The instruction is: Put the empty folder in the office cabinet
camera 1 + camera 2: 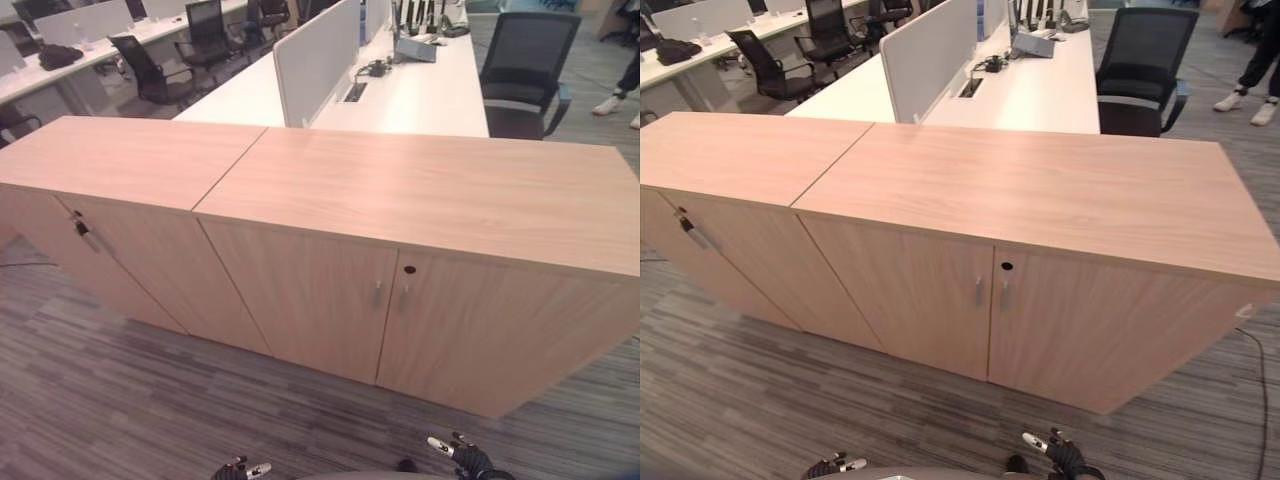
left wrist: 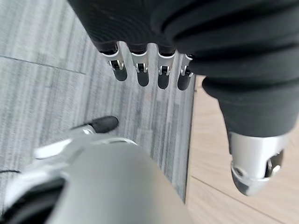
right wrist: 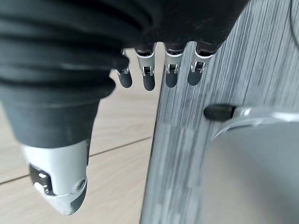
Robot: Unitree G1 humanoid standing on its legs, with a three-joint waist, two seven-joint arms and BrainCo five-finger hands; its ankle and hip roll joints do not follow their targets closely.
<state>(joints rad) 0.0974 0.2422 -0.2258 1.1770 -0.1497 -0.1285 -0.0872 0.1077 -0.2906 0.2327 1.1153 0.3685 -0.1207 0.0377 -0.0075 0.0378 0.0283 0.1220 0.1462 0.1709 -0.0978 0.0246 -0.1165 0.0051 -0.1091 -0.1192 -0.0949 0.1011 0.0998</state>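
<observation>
No text, label, number or sign can be read anywhere.

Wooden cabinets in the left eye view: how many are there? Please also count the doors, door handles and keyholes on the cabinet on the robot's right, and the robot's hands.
Wooden cabinets: 2
Doors: 2
Door handles: 2
Keyhole: 1
Hands, left hand and right hand: 2
Total: 9
</observation>
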